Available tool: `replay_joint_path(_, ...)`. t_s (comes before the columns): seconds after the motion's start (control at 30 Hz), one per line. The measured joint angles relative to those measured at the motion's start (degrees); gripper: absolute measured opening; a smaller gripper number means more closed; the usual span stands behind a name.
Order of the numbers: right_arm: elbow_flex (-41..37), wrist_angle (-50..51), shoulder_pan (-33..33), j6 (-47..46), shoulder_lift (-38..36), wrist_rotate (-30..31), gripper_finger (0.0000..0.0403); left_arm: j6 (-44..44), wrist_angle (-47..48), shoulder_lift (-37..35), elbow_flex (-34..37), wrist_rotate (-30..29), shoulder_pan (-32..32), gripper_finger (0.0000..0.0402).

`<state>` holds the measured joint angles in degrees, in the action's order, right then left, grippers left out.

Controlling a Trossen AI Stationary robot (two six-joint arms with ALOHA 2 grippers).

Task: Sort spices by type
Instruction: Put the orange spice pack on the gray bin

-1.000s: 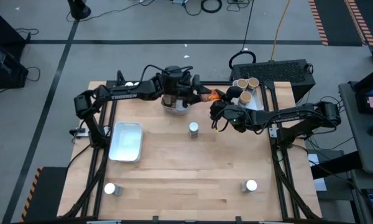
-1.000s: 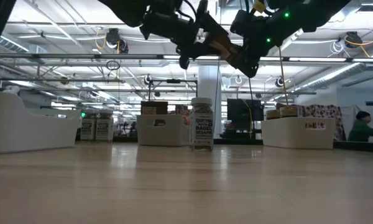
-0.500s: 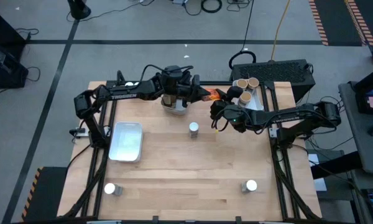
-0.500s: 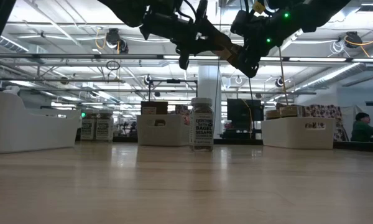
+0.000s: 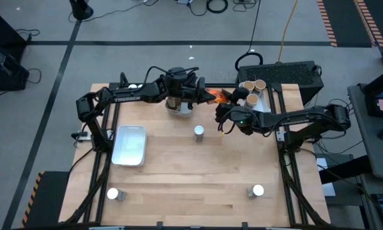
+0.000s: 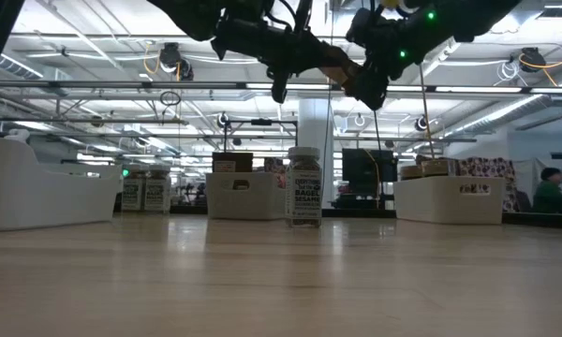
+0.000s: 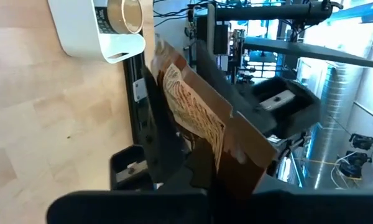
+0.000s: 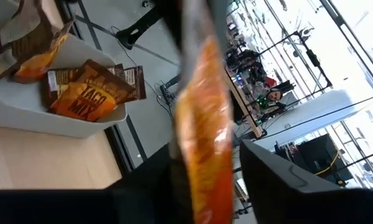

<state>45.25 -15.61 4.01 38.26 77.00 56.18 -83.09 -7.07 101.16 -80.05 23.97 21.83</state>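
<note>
Near edge of bench: two white-capped little jars, one at the near left [image 5: 113, 193], one at the near right [image 5: 256, 190]; wide bare wood of the light wooden bench [image 5: 198, 172] between them.
Mid bench: a third white-capped jar [image 5: 198, 132] stands upright alone; its label reads "BAGEL SESAME" in the low view [image 6: 305, 186]. Open room all around it.
Left of centre: an empty white rectangular tray [image 5: 129, 145] lies near the left rail.
Left gripper [image 5: 201, 96]: raised above the far part of the bench, beside a white tray [image 5: 180, 110] under the wrist. Its fingers are clamped on a flat dark-brown and orange packet [image 7: 202, 124]; the print on it is too skewed to read.
Right gripper [image 5: 225, 106]: raised just right of the left one, fingers opening to let go of the orange end of the same packet [image 8: 202, 130], which the left gripper holds.
Far right corner: round tan-topped tubs [image 5: 251, 86] in a white tray at the bench edge.
Far tray, right wrist view: a white tray [image 8: 81, 121] holds brown and orange packets, one reading "TACO MIX" [image 8: 87, 96].
</note>
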Motion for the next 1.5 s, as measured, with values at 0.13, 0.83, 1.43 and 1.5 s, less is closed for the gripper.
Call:
replay_joint_path(0.13,2.10,0.82,0.02,-0.07,-0.41,-1.11,0.0197,1.78,0.01,-0.02,0.00,0.05,1.17,0.0003)
replay_joint_path(0.83,5.43,36.02,0.72,-34.73,-9.82,-12.63,0.0317,38.48,38.99,-7.61,-6.94,12.22,17.74,0.0001)
replay_joint_path(1.43,5.43,33.58,6.59,-31.61,-13.41,-13.37,0.0317,64.77,60.57,-4.33,-13.94,-11.01,6.31,0.0000)
replay_joint_path(1.5,5.43,33.46,6.97,-31.61,-13.41,-14.51,0.0317,66.64,63.73,-2.20,-16.08,-12.35,5.94,0.0000)
